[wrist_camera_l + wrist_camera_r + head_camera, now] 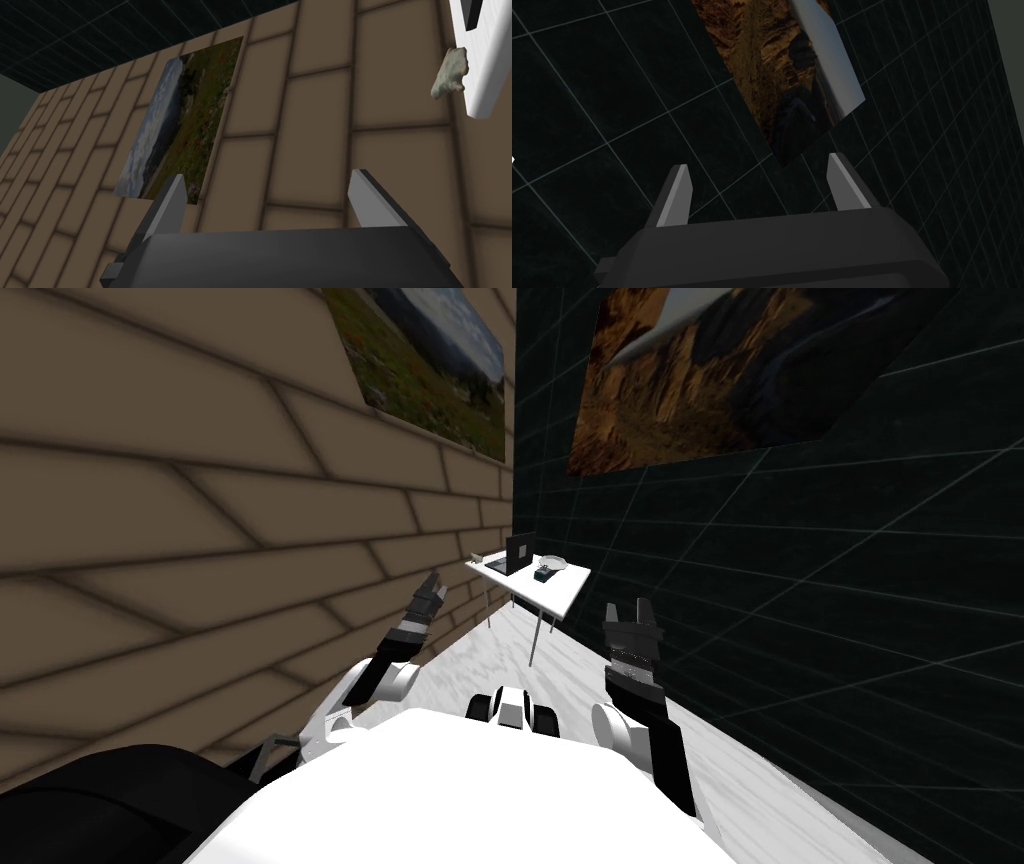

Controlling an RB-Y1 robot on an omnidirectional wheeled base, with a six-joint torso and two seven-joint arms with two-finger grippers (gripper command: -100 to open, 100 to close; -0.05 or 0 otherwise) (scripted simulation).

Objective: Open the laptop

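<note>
Far ahead, a dark laptop rests on a small white table in the corner; one dark panel of it stands upright. Both arms are raised in front of me, well short of the table. My left gripper hangs near the brown brick wall, and in the left wrist view this gripper is open with nothing between its fingers. My right gripper is beside the dark tiled wall, and the right wrist view shows it open and empty too. The left wrist view catches the table's white edge.
On the table also sit a pale bowl, a small dark object and a pale lump at its left edge, the same lump showing in the left wrist view. A pale floor strip runs between the two walls.
</note>
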